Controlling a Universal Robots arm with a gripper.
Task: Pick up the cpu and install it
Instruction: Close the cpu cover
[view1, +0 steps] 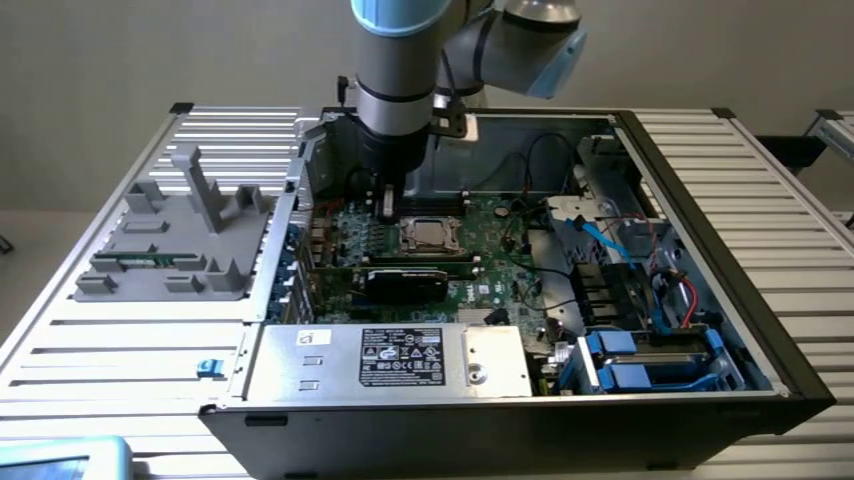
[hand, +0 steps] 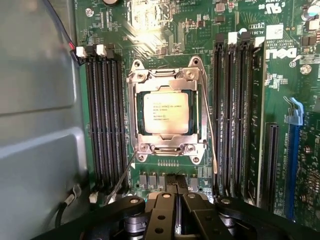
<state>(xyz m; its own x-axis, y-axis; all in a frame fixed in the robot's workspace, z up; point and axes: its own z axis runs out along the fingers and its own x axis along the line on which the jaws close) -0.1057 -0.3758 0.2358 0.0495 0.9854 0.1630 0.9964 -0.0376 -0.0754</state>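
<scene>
The cpu (hand: 166, 112), a flat square chip with a silvery-beige top and printed text, lies inside the metal-framed socket (hand: 167, 75) on the green motherboard. In the exterior view the cpu (view1: 430, 235) is in the socket in the middle of the open computer case. My gripper (view1: 387, 210) hangs inside the case just to the exterior view's left of the socket, a little above the board. In the wrist view the gripper (hand: 176, 192) has its fingers (hand: 162, 210) drawn together with nothing between them, apart from the cpu.
Black memory slots (hand: 102, 120) flank the socket on both sides. A black card (view1: 420, 275) lies in front of the socket, and a silver white-labelled box (view1: 387, 360) sits at the case front. Cables and blue drive bays (view1: 641, 360) fill the right. A grey fixture (view1: 174, 240) stands on the table.
</scene>
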